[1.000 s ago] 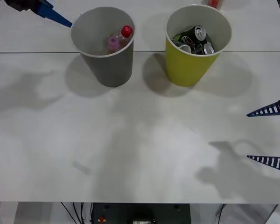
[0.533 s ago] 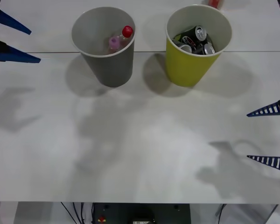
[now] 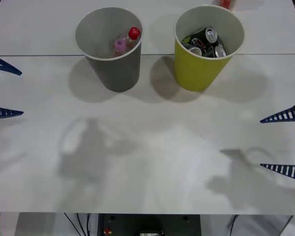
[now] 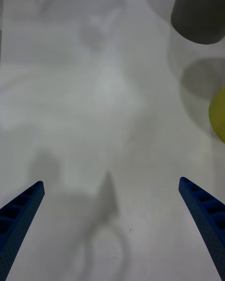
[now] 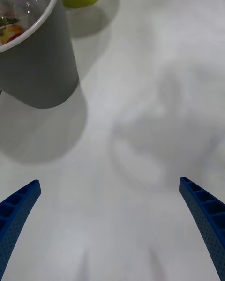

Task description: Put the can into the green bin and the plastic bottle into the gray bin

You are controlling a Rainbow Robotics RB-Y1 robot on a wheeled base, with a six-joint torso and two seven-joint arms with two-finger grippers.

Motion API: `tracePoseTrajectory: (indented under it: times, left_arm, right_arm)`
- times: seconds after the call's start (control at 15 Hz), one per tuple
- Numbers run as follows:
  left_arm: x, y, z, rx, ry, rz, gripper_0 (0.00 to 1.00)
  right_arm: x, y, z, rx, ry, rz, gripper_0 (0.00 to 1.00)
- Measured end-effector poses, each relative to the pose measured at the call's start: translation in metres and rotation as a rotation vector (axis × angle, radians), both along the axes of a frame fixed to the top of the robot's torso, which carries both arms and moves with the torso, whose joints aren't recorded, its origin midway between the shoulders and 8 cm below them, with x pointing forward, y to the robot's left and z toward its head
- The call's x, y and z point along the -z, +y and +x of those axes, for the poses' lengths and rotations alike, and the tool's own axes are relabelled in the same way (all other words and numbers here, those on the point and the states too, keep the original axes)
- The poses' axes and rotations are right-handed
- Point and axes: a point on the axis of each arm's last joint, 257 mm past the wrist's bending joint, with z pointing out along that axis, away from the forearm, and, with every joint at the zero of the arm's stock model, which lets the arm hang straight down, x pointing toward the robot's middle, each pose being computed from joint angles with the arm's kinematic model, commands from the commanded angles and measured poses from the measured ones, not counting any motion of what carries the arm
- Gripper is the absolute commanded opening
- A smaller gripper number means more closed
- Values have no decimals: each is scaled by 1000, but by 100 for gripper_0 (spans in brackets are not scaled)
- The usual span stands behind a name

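The left tool (image 3: 5, 88) has drawn back from the gray bin (image 3: 109, 49) to the bench (image 3: 152, 147) edge, spread and empty; the plastic bottle (image 3: 129, 38) lies inside that bin, cans in the green bin (image 3: 206, 49); right tool (image 3: 285, 143) parked, spread wide. Sorting looks finished

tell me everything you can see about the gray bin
The gray bin is a dark gray, round, tapered cup shape with a pale inside and rim, plastic-looking. It stands upright on the white table, left of the green bin and apart from it. Inside lean the plastic bottle and a pink-capped bottle.
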Motion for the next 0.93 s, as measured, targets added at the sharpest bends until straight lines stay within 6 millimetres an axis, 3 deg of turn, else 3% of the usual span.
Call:
tracePoseTrajectory:
  times: [0.47,0.93]
  left_arm:
    - [48,4,-47,80,-71,5,100]
    - [72,-2,-76,122,-59,25,100]
  right_arm:
    - [0,0,0,0,0,0,100]
    - [0,0,0,0,0,0,100]
